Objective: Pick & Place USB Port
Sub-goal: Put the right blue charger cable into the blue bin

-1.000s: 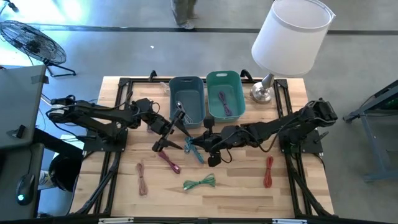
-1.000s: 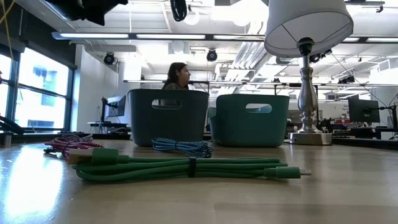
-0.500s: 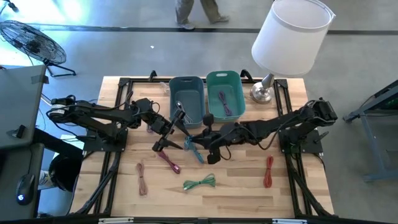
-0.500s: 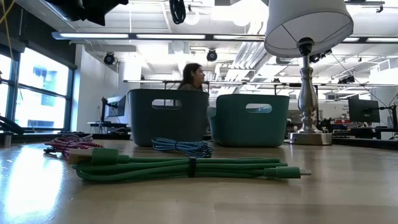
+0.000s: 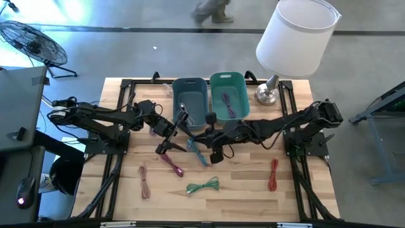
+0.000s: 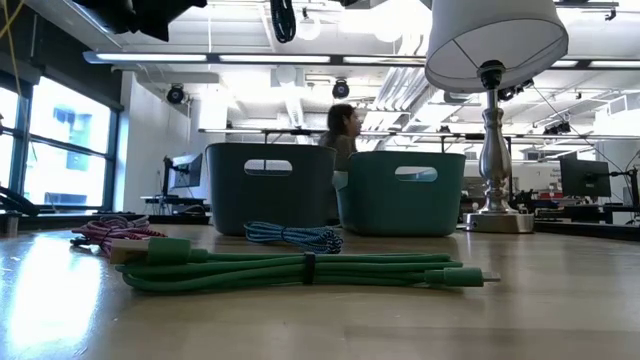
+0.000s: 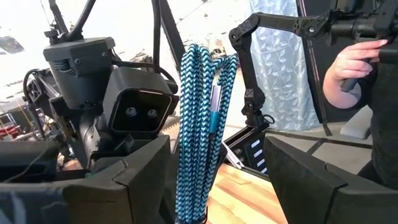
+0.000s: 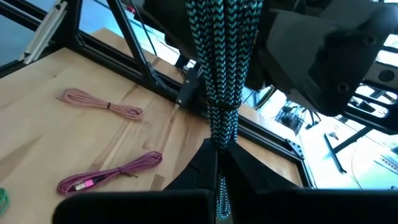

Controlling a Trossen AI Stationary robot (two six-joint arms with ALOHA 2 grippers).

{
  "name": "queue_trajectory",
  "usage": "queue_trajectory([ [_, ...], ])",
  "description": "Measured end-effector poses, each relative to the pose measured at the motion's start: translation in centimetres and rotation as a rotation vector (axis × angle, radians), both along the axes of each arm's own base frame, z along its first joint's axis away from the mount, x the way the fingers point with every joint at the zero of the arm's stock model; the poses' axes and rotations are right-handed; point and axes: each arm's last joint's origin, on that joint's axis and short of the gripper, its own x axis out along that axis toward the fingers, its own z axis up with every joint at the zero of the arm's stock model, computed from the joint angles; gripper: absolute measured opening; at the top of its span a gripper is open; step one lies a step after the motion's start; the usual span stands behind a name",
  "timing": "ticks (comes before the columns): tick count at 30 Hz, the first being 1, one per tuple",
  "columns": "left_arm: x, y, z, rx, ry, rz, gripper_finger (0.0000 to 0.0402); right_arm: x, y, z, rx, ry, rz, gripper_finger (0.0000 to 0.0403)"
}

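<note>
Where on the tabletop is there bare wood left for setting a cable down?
Free patches: between the pink cable and the table's left edge, between the green cable and red cable, and the front strip. Crowded: the middle, where the right gripper holds the blue cable beside the open left gripper, below the two bins.

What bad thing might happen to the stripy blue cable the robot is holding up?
The right tool pinches only the blue cable at its tie, so the bundle might slip. The open left tool sits around it, so they might bump. Carrying it to the bins, it might snag the rim or drop outside.
</note>
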Motion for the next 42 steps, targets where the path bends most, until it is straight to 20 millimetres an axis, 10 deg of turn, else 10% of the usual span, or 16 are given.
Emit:
queue_trajectory([
  [15, 0.0, 0.1, 0.0, 0.045, -0.036, 0.034, 0.0242, 0.2, -1.2, 0.0, 0.027, 0.003, -0.003, 0.0003],
  [28, 1.4, 0.3, -1.1, 0.09, -0.089, 0.075, 0.0033, 0.2, -1.4, -0.2, 0.034, 0.023, -0.003, 0.0003],
  [32, 1.1, 0.3, -0.8, 0.096, -0.104, 0.115, 0.0024, 0.1, -1.3, -0.2, 0.045, 0.021, -0.027, 0.0004],
  [42, -0.6, 0.4, 0.8, 0.139, -0.121, 0.166, 0.002, -0.5, 1.1, -0.1, 0.006, 0.004, -0.211, 0.0107],
])
